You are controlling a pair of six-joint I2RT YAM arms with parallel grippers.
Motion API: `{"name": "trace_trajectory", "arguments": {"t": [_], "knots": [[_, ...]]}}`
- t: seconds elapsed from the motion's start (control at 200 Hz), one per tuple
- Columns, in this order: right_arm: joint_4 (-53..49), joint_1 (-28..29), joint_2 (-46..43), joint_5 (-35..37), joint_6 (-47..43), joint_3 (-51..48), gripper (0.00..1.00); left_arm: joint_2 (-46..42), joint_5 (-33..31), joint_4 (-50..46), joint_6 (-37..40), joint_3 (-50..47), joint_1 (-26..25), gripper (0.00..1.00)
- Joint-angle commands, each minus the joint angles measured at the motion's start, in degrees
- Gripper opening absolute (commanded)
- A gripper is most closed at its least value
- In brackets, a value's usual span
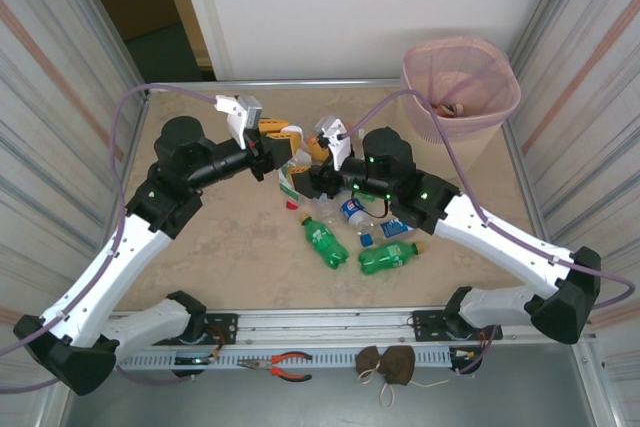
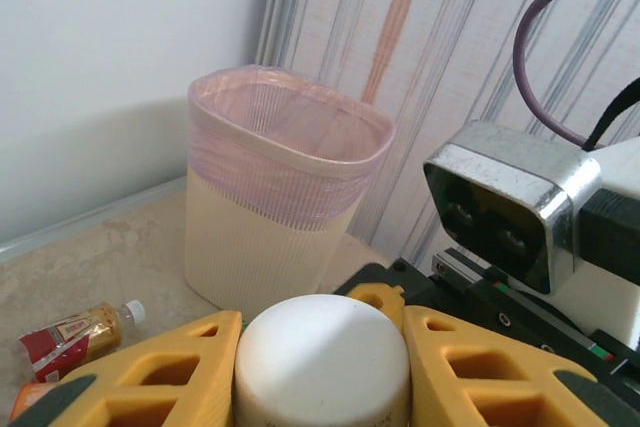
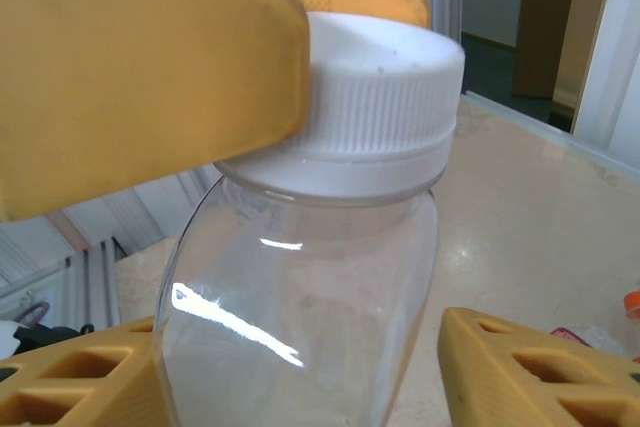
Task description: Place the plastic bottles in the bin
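Step in hand, by my read: a hand-off mid-air, centre of the top view. The left hand (image 2: 320, 332) is clamped tight on the white cap (image 3: 380, 97) of a clear bottle (image 3: 300, 277), which hangs upright, looks empty and has no label on the side in view. The right hand (image 3: 300, 347) sits w/ its fingers either side of the bottle's body. It's part open and not gripping: one finger is at the glassy wall, the other is apart w/ a gap showing.

The bin (image 2: 260, 247) stands in the upper right corner of the top view, nearer the right arm and well apart from both hands.

Next move prob. needs the right hand to close on the body before the left lets go of the cap, then a swing up over the rim.

More bottles lie on the surface (image 1: 230, 257) below the hands, incl. two green ones (image 1: 325, 242) (image 1: 390, 257). A brown drink bottle w/ a red label (image 2: 75, 332) lies lower left in the left wrist view.

Writing: labels too small or blurred, no brand readable.
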Motion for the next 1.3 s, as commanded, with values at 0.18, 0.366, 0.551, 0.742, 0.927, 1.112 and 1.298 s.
{"name": "trace_trajectory", "arguments": {"t": [0.18,0.366,0.551,0.742,0.927,1.112,1.298], "knots": [[1.8,0.4,0.1,2.3,2.5,0.0,0.43,-0.5,-0.7,0.5,0.2,1.4,0.4,0.27],[1.5,0.4,-0.2,2.7,2.7,0.6,0.36,-1.0,-0.4,1.4,-0.8,1.2,0.4,0.43],[-0.7,-0.1,-0.8,4.3,1.6,1.7,0.35,-2.4,-1.5,1.3,-1.0,1.0,0.4,0.62],[-6.1,-4.5,-2.8,5.4,1.2,3.9,0.35,-4.0,-2.4,0.8,-0.8,0.6,0.3,0.69],[-13.4,-13.5,-4.8,5.0,2.2,8.2,0.35,-4.5,-2.6,0.4,-0.6,0.0,0.4,0.70],[-18.6,-27.1,-5.3,3.9,5.3,13.6,0.35,-4.6,-2.8,0.5,-0.7,-0.5,0.4,0.71],[-21.9,-40.8,-2.1,4.3,13.4,19.9,0.29,-4.3,-2.6,0.6,-0.8,-0.5,0.4,0.71]]}}
